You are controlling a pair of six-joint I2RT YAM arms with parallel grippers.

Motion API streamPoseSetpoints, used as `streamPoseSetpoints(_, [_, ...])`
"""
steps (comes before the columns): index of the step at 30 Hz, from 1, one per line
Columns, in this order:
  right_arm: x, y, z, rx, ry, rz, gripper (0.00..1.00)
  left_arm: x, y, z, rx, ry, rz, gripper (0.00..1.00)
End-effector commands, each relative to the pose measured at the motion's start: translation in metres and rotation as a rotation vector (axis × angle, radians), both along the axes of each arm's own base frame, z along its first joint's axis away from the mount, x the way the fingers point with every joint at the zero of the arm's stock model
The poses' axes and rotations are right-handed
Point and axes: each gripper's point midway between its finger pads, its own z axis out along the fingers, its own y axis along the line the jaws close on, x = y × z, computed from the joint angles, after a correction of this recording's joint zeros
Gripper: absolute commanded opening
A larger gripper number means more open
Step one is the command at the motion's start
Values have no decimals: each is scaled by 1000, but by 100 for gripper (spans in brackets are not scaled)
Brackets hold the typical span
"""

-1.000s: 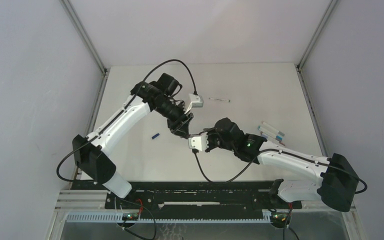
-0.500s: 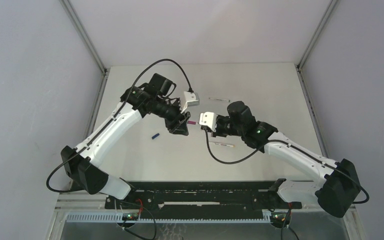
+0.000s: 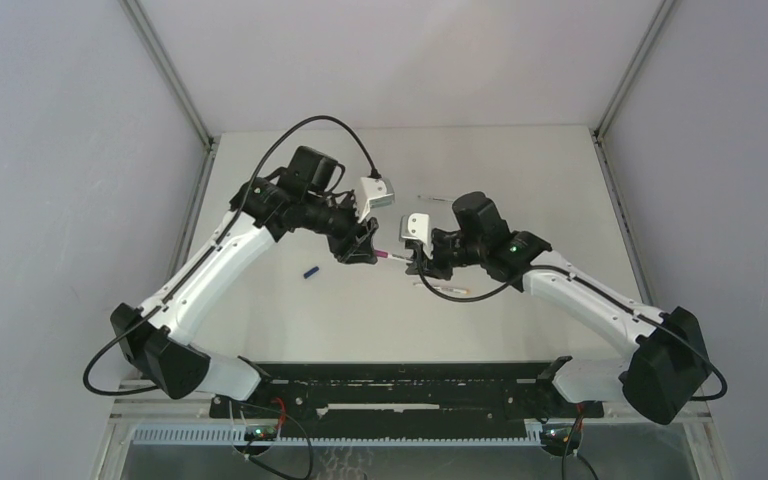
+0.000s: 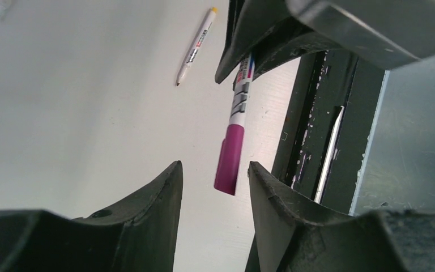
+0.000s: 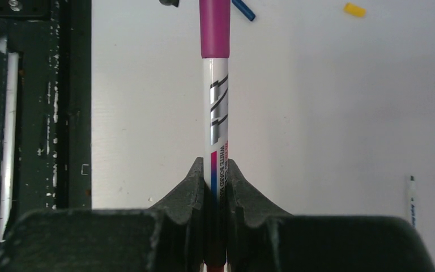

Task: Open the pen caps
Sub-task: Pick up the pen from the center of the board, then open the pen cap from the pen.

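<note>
Right gripper point(image 5: 215, 170) clamped on smooth white pen point(image 5: 219, 107), rear end hidden; its cylindrical magenta cap point(image 4: 230, 158) between parted jaws of left gripper point(image 4: 215, 170)

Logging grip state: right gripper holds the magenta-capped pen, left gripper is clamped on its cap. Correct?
No. The left wrist view shows the left gripper open, its jaws flanking the magenta cap with gaps on both sides. The right gripper does hold the pen.
</note>
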Motion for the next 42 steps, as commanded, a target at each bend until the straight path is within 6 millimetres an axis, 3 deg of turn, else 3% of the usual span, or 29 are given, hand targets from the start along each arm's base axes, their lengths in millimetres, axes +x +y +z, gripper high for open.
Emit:
streamPoseSetpoints(1, [-4, 9, 22, 74, 77, 33, 0, -13, -1, 15, -56, -20, -38, 49])
streamPoseSetpoints(6, [-5, 8, 26, 95, 119, 39, 0, -23, -3, 14, -66, 13, -90, 43])
streamPoseSetpoints(23, [-11, 13, 19, 82, 159, 68, 0, -23, -13, 11, -58, 58, -120, 34])
streamPoseSetpoints(33, [-20, 17, 16, 81, 178, 109, 0, -24, -16, 8, -53, 73, -136, 19])
streamPoseSetpoints(37, [-20, 18, 15, 73, 188, 108, 0, -25, -16, 7, -48, 80, -143, 1])
streamPoseSetpoints(42, [-16, 16, 11, 58, 180, 96, 0, -31, -15, 7, -49, 83, -176, 0])
